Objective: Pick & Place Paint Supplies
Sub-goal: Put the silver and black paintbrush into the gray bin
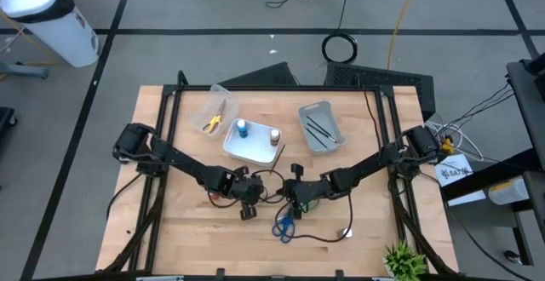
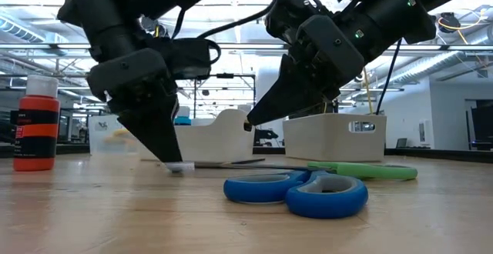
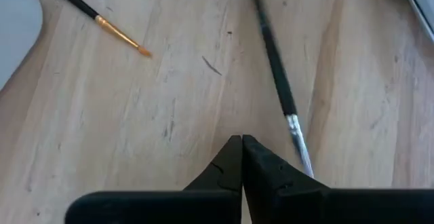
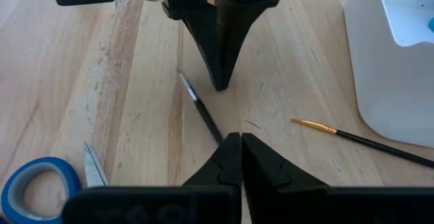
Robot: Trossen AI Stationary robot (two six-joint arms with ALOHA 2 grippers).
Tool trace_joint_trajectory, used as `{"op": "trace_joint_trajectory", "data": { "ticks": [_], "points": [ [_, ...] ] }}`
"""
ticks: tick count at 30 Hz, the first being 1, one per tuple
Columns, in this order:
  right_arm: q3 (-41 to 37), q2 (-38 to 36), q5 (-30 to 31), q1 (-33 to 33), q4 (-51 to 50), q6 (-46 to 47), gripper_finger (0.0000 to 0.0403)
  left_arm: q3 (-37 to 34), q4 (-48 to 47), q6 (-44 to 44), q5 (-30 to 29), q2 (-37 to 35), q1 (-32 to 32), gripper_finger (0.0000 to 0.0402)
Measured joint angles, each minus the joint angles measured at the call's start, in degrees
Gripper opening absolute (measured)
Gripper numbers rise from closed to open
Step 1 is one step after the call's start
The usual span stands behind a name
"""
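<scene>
A thin dark paintbrush (image 3: 274, 61) lies flat on the wooden table between my two grippers. My left gripper (image 3: 242, 139) is shut, with its tips down at the table (image 2: 176, 164) right beside the brush's metal ferrule (image 3: 293, 125). My right gripper (image 4: 235, 137) is shut with nothing in it and hangs above the brush's handle (image 2: 248, 123). A second brush with an orange tip (image 4: 359, 137) lies by the white tray (image 1: 253, 143). Blue-handled scissors (image 2: 296, 191) and green-handled scissors (image 2: 362, 171) lie flat nearby. My left gripper points steeply down, and its shut fingertips (image 2: 174, 162) reach the table top. The brush's bristle end (image 3: 302, 157) runs close past one finger. I cannot tell whether the finger touches it; nothing is between the fingers.
The white tray holds a blue-capped and a brown-capped bottle (image 1: 242, 128). A clear bin with yellow scissors (image 1: 213, 119) and a grey bin with brushes (image 1: 322, 128) stand at the far side. An orange bottle (image 2: 35, 131) stands on the table. My right arm's cable hangs above the table by the blue scissors.
</scene>
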Motion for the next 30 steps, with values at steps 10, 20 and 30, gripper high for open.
{"op": "trace_joint_trajectory", "data": {
  "ticks": [10, 20, 30],
  "points": [
    [0.0, 0.0, 0.02, 0.02, 0.46, -1.05, 0.0, -0.04, -2.15, -0.56, 1.07, 1.43, 0.34, 0.0006],
    [0.02, 0.0, 0.0, 0.02, 0.48, -1.06, 0.0, -0.26, -0.19, -7.07, -1.26, -7.46, -3.61, 0.0008],
    [0.07, 0.02, 0.24, 0.02, 1.07, -1.05, 0.0, -0.37, 5.46, -10.01, 0.15, -1.8, -3.83, 0.0012]
  ]
}}
